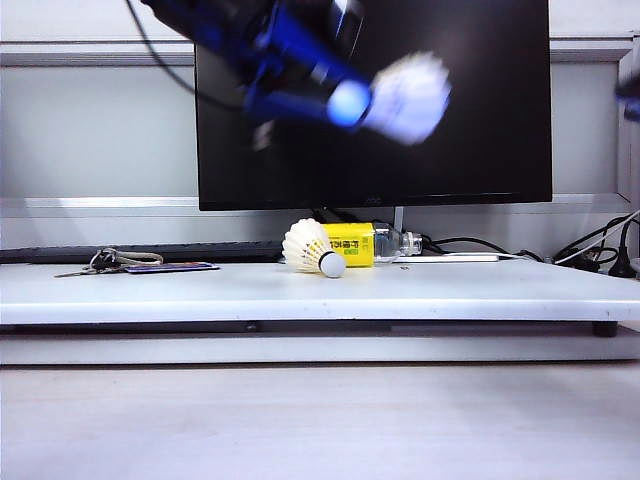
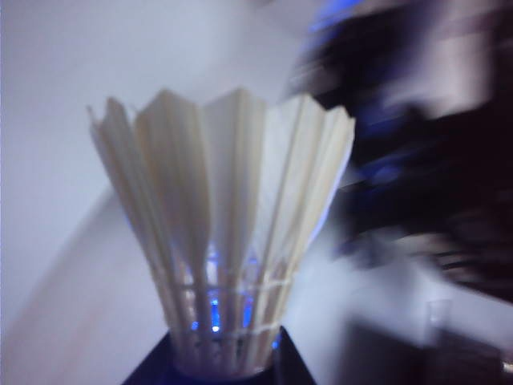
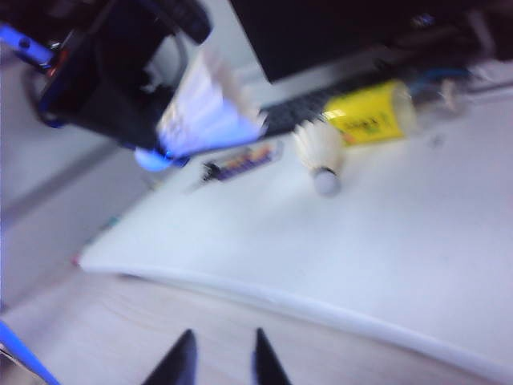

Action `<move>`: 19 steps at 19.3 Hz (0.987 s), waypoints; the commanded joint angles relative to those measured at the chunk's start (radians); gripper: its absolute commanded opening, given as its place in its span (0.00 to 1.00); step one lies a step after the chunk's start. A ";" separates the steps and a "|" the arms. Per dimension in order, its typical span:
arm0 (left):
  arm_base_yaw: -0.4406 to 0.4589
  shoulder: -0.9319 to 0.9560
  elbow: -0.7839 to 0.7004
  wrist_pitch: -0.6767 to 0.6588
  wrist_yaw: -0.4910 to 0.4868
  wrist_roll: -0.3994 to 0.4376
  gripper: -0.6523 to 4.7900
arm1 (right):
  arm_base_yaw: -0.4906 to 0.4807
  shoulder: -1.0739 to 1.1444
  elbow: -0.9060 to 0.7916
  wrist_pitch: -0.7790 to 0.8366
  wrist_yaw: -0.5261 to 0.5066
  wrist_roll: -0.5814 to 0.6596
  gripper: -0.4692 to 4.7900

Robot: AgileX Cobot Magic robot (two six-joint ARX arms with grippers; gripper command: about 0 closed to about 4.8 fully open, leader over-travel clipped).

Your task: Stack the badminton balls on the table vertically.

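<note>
Exterior view: left gripper point(image 1: 350, 103), jaws grasping one shuttlecock point(image 1: 408, 97), is high above the bench point(image 1: 300, 292); the other shuttlecock point(image 1: 312, 247) lies unstacked; right gripper point(image 3: 220, 353) jaws parted, empty.

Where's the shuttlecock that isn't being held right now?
The loose shuttlecock lies on its side near the middle of the white table, touching or just in front of the yellow-labelled bottle, below the monitor.

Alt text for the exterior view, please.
The left gripper, blurred and raised in front of a dark monitor, holds one shuttlecock by its cork end. A second shuttlecock lies on its side on the white table beside a yellow-labelled bottle.
</note>
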State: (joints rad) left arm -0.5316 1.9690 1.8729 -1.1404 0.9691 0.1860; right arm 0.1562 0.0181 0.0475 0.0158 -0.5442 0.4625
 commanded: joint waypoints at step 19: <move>-0.164 0.087 -0.003 0.372 0.130 -0.188 0.36 | 0.002 0.028 0.004 0.150 -0.061 -0.065 0.44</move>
State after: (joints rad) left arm -0.6918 2.0518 1.8668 -0.7849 1.0901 0.0277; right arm 0.1574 0.0376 0.0479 0.1783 -0.6029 0.4488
